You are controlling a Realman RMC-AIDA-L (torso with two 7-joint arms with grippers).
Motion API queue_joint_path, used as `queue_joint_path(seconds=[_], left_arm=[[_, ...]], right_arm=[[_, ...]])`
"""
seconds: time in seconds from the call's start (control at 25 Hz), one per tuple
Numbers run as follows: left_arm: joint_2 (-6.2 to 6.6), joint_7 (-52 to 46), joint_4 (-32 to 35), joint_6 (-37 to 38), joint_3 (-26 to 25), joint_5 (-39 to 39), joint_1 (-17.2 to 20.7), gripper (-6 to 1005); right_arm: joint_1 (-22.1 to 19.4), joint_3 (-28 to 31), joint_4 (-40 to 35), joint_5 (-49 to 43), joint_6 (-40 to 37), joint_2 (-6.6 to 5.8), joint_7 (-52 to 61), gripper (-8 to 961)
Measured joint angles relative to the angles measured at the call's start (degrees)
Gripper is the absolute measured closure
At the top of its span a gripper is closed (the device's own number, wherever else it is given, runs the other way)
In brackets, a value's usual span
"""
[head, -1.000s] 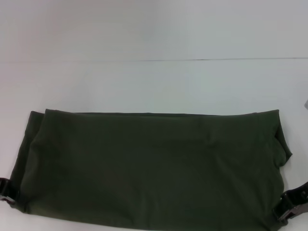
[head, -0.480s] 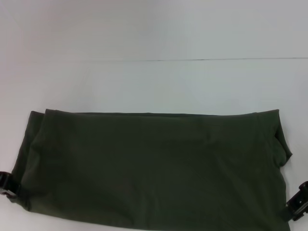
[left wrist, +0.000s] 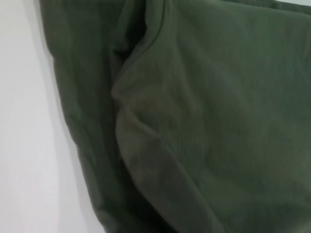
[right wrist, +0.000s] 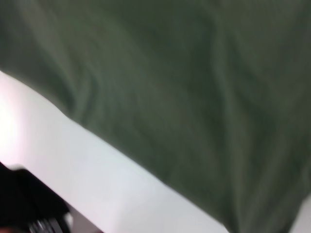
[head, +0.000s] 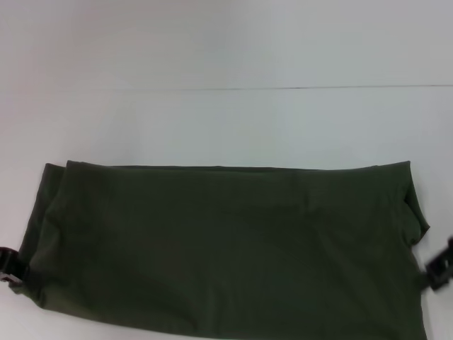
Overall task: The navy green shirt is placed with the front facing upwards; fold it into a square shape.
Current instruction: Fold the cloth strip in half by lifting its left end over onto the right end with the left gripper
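Left gripper sits at the navy green shirt's left edge, right gripper at its right edge; the left one holds cloth; grip state of the right one: can't tell. Shirt lies folded into a wide band on the white table, plain side up.

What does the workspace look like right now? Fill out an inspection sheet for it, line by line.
Surface: white table, bare beyond the cloth.
Job's things: navy green shirt lies flat as a wide band across the near table, plain green side up, no lettering showing; layered folds at both ends.
Clutter: nothing seen.
Grippers: left gripper at the shirt's left edge near the table's front; right gripper just off the shirt's right edge. The left one holds cloth; grip state of the right one: can't tell.
Cables: nothing seen.
Surroundings: thin dark line across the far side of the table; plain pale background beyond.
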Motion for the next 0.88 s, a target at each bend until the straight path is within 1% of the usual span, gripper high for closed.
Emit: queue_joint_path(seconds=[0.04, 0.12, 0.2, 0.28, 0.4, 0.52, 0.6, 0.68, 0.88], left_arm=[[0.00, 0.06, 0.00, 0.02, -0.03, -0.04, -0.03, 969], [0.00, 0.22, 0.00, 0.00, -0.11, -0.22, -0.04, 969], [0.00, 0.39, 0.00, -0.07, -0.16, -0.33, -0.04, 969], [0.00, 0.42, 0.00, -0.18, -0.18, -0.30, -0.04, 969], [-0.01, 0.43, 0.00, -0.35, -0.17, -0.31, -0.05, 968], [-0.05, 0.45, 0.00, -0.55, -0.19, -0.32, 0.16, 968], [-0.10, 0.45, 0.01, -0.70, -0.24, -0.32, 0.27, 968], [-0.13, 0.46, 0.01, -0.77, -0.67, -0.30, 0.34, 968], [0.00, 0.55, 0.00, -0.86, -2.23, -0.21, 0.37, 968]], right_arm=[[0.03, 2.19, -0.55, 0.88, -0.24, -0.19, -0.10, 554], [-0.03, 6.89, -0.88, 4.19, -0.35, -0.80, -0.18, 548], [-0.44, 9.51, -0.08, 8.80, 0.00, -1.33, -0.24, 543], [-1.13, 10.39, 1.22, 14.06, 0.79, -1.60, -0.69, 539], [-2.77, 11.83, 4.19, 23.28, 2.16, -1.46, -4.04, 535], [-4.95, 12.68, 9.14, 32.19, 3.82, -0.85, -11.35, 530], [-6.21, 12.58, 12.15, 35.48, 6.15, -0.01, -18.35, 528], [-7.45, 12.63, 13.38, 36.35, 9.24, 1.69, -24.93, 525], [-10.11, 12.47, 12.70, 37.25, 19.35, 7.18, -44.32, 518]])
